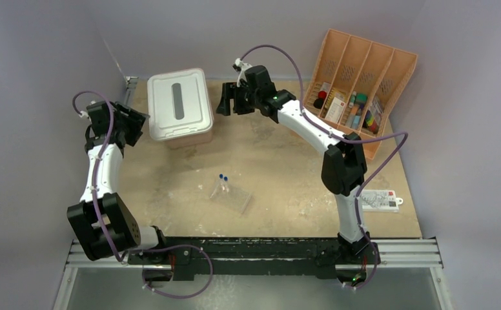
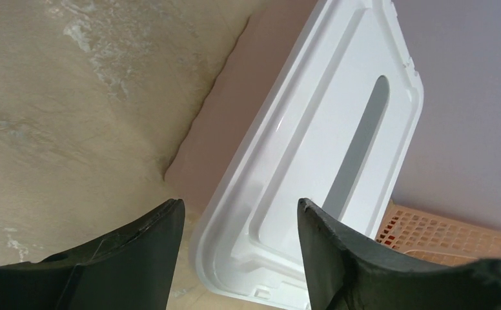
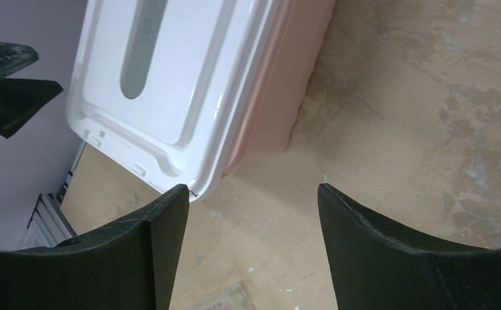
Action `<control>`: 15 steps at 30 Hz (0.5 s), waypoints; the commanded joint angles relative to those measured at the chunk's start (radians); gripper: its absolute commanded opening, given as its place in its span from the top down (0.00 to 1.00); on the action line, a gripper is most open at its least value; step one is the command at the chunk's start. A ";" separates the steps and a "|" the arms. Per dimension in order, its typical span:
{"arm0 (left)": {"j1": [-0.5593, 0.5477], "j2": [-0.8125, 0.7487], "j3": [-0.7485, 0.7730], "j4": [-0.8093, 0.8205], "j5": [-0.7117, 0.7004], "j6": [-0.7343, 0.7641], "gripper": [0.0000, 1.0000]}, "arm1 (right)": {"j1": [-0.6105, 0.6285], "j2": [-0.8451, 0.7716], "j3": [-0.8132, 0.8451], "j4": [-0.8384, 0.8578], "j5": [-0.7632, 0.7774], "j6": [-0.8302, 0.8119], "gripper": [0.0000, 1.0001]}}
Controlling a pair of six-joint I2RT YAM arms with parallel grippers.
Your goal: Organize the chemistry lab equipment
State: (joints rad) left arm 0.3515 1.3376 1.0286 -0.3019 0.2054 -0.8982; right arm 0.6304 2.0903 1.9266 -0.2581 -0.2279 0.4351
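Jaws stand wide and empty on the left gripper [image 2: 239,203] and right gripper [image 3: 253,187], flanking the white-lidded pink bin [image 1: 178,103]; the clear plastic tray [image 1: 232,199] holding blue-capped thin tubes [image 1: 223,177] lies mid-table [image 1: 286,168], so it probably wants a low, square grip on its rim.

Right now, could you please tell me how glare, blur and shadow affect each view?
Top external: even, soft light; the clear plastic tray barely stands out. Left wrist: mild sheen on the white plastic box lid; dark jaws lack detail. Right wrist: soft shadow beside the pink box.
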 commanded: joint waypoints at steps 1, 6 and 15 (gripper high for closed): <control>0.003 -0.002 0.054 -0.023 -0.024 0.062 0.36 | 0.012 -0.004 0.064 0.012 -0.034 -0.034 0.25; 0.004 0.036 0.058 -0.018 0.020 0.075 0.37 | 0.025 0.025 0.097 -0.008 -0.031 -0.039 0.24; 0.003 0.111 0.081 0.006 0.093 0.049 0.60 | 0.056 0.127 0.211 -0.063 0.021 -0.063 0.24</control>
State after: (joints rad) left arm 0.3511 1.4258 1.0515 -0.3317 0.2459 -0.8505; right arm 0.6682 2.1918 2.0590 -0.2970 -0.2253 0.4042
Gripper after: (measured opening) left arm 0.456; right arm 0.758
